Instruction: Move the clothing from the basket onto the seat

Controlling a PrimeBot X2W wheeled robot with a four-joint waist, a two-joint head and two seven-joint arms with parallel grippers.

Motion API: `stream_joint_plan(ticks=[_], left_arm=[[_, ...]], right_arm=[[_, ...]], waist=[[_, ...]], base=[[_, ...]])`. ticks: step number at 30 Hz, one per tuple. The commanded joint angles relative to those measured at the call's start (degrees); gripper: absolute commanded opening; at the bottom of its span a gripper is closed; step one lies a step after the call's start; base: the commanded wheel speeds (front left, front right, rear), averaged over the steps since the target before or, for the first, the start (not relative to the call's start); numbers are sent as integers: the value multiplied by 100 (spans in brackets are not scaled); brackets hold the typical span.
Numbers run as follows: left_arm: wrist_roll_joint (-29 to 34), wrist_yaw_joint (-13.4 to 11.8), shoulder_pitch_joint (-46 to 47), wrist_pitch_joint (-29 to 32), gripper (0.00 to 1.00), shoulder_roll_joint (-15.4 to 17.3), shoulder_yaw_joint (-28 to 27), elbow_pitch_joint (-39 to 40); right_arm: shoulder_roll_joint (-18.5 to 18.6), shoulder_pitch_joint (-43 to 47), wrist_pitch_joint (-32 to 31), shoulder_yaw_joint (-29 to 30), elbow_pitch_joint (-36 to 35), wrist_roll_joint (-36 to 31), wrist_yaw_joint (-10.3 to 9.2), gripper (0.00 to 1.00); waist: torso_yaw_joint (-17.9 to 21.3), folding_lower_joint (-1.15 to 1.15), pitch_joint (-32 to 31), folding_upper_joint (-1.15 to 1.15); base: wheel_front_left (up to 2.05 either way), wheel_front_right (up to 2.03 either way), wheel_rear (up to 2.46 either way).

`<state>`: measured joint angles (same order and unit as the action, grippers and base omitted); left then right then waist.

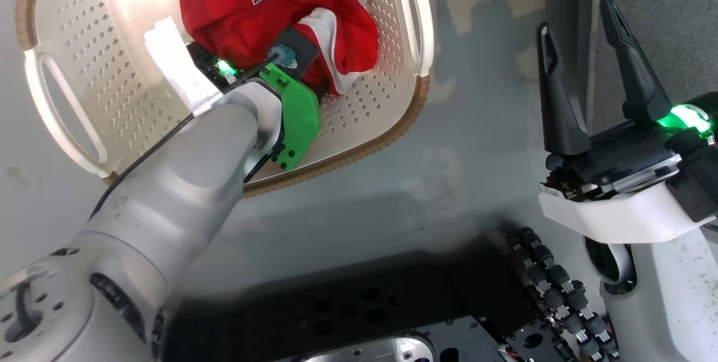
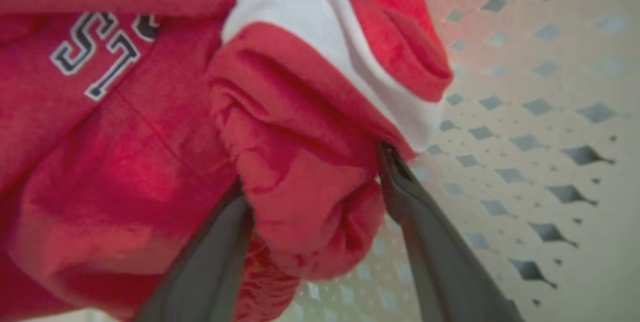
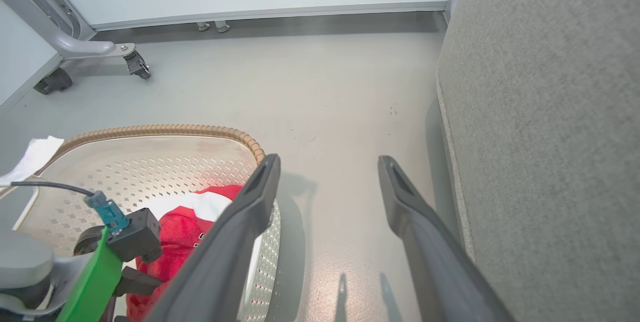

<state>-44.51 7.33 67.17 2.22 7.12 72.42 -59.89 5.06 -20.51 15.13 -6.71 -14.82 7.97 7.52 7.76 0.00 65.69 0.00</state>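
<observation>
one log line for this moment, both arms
left gripper: open, straddling a fold of clothing in basket | right gripper: open, empty, over floor beside seat | clothing: not yet on seat

1. The left arm [image 1: 168, 199] is a smooth silver-grey tube, widening at 7 o'clock in the head view into a joint housing with small round holes.
2. On its wrist: a bright green bracket [image 1: 297, 120] with dark screws, a black block [image 1: 297, 50] with a teal plug [image 1: 285, 58], a thin black cable [image 1: 147, 155].
3. The right gripper [image 1: 576, 17] has long black tapered fingers [image 1: 555, 104], a white collar [image 1: 617, 219], a green light [image 1: 681, 116] at 3 o'clock.
4. At 6 o'clock, a black base [image 1: 348, 306] with round holes and a ribbed cable chain [image 1: 552, 289].
</observation>
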Motion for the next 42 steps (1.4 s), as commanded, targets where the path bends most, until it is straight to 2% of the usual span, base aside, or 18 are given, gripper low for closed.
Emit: stream_joint_plan(ticks=[1,8,9,10,18,27,35,38,42], left_arm=[[-116,12,-30,65,100,179,35,125],[214,13,96,-5,100,347,98,-3],[298,13,153,-136,96,330,94,-89],[368,13,171,-273,0,305,95,-140],[-53,14,206,-343,0,193,101,-250],[-10,14,344,-1130,0,230,101,-306],[-76,10,-280,-1715,0,157,1,-414],[-23,-147,-577,-1748,0,178,-259,-101],[197,-426,-1245,-1741,0,374,-757,642]], right_arm=[[13,63,3,-6,-35,-32,-6,100],[-7,34,3,-40,-53,-17,-6,100],[-10,23,3,-42,-57,-10,-6,100],[-9,9,3,-42,-61,-2,-6,100],[-7,-154,3,-27,-12,59,-6,100],[-107,-552,3,-53,133,106,-6,100],[-162,-369,3,-179,551,121,-6,100],[-179,-172,3,-275,730,123,-6,100],[-193,164,3,-278,945,172,-6,100]], waist=[[16,0,9,0],[53,0,13,0],[51,0,18,0],[50,0,22,0],[-1,0,-21,0],[10,0,-286,0],[-40,0,-1529,0],[-50,0,-2164,0],[-80,0,-2968,0]], base=[[0,0,0],[0,0,0],[0,0,0],[0,0,0],[0,0,0],[0,0,0],[0,0,0],[0,0,0],[0,0,0]])
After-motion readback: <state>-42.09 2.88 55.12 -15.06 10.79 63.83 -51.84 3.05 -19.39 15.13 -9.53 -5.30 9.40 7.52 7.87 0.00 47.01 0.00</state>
